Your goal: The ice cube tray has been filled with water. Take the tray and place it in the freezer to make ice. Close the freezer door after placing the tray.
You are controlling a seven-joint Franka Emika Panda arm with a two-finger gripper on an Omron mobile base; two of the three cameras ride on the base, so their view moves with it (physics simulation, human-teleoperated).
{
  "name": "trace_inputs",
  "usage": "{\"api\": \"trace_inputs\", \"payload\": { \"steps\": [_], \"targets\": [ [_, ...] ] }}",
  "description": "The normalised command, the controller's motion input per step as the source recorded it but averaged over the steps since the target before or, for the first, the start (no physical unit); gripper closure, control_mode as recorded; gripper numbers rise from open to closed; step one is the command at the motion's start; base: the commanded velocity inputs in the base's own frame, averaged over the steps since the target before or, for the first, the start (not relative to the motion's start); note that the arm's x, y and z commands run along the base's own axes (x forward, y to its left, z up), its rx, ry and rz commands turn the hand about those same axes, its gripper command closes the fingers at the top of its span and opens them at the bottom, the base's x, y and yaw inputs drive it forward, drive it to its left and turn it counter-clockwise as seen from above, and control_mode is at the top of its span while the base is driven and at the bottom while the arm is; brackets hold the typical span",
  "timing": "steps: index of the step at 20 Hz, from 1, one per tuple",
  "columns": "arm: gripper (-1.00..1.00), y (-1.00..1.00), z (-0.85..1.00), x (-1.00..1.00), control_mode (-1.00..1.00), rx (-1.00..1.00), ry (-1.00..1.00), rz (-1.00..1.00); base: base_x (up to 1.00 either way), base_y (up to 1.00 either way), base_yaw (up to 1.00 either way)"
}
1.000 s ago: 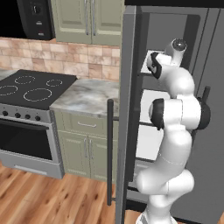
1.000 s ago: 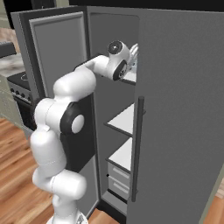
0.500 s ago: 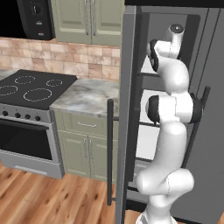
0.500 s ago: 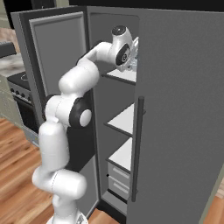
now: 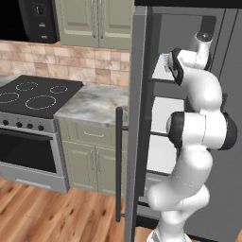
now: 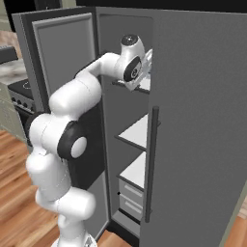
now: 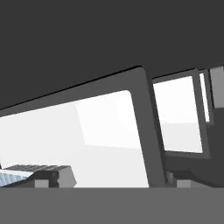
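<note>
With my gripper reaching into the top of the freezer, I see its two fingertips spread wide apart at the bottom of the hand view, nothing between them. Just beside the left tip, at the lower left corner, a sliver of the tray shows, pale blue water in its cells; it appears to lie on the white upper shelf, apart from the fingers. I judge the tray is set down and released, so the jaws stand open to clear it.

Farther out, my wrist sits up at the upper shelf, the arm bent in through the opening. The freezer door stands swung wide on the left, its long dark handle on the side away from me, which gives the arm room. The other door on the right is shut.

What's left, as I judge it: draw the hand out without catching the tray, then push the door closed.
</note>
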Motion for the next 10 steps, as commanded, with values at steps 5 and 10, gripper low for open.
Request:
{"api": "trace_inputs", "payload": {
  "steps": [5,10],
  "targets": [
    [-1.00,0.35,-0.70,-0.96,-1.00,-0.08,-0.21,0.00,0.00,0.00,0.00],
    [-1.00,0.23,0.02,-1.00,-1.00,-0.01,-0.11,0.00,0.00,0.00,0.00]
  ]
}}
